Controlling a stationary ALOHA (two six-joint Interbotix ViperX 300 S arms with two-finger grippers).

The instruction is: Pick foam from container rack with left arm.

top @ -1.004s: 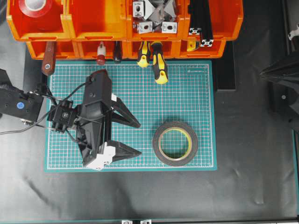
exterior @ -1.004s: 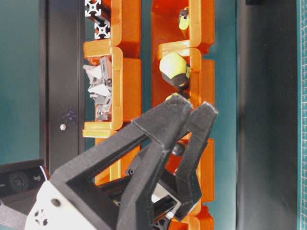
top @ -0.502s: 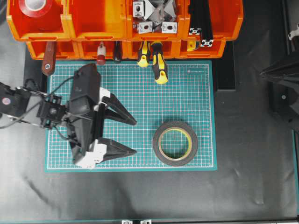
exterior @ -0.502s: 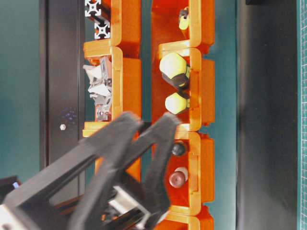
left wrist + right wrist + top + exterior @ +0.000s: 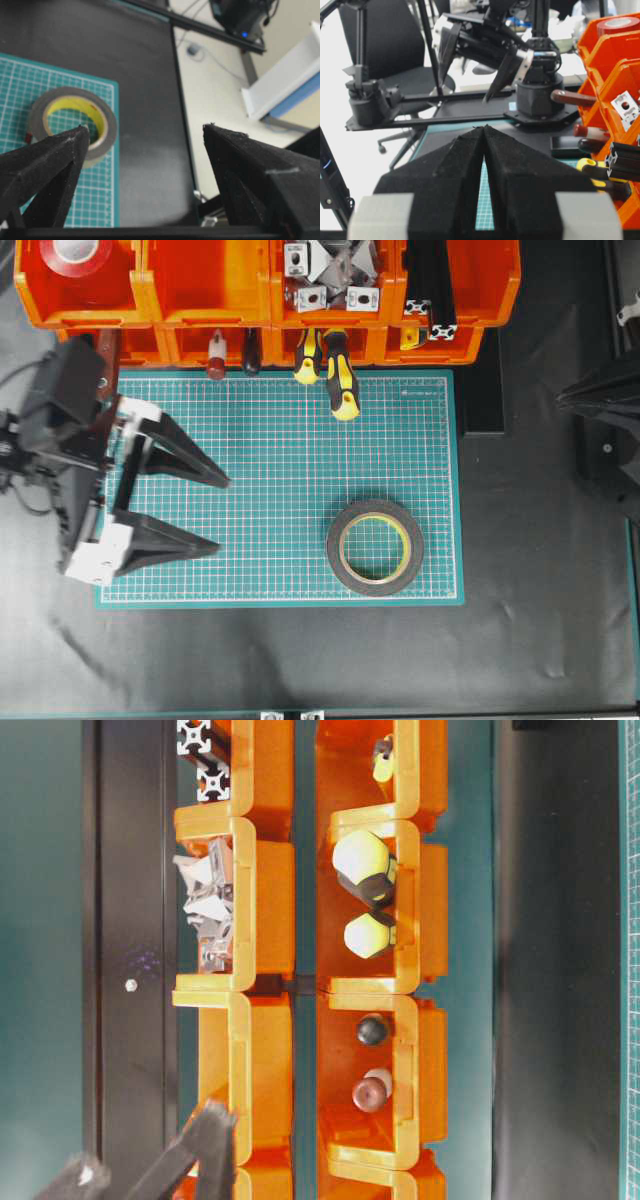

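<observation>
While the foam (image 5: pixel 375 547) lies on the green mat (image 5: pixel 280 420), left hand (image 5: pixel 215 512) spread wide, empty, no writing legible

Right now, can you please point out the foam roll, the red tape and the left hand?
foam roll (image 5: pixel 340 562): overhead view, black outer ring.
red tape (image 5: pixel 76 262): overhead view, red top face.
left hand (image 5: pixel 216 512): overhead view, gap between its open fingertips.

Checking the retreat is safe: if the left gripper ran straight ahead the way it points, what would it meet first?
Probably the foam; the open left gripper points across the cutting mat toward it, height unclear.
</observation>
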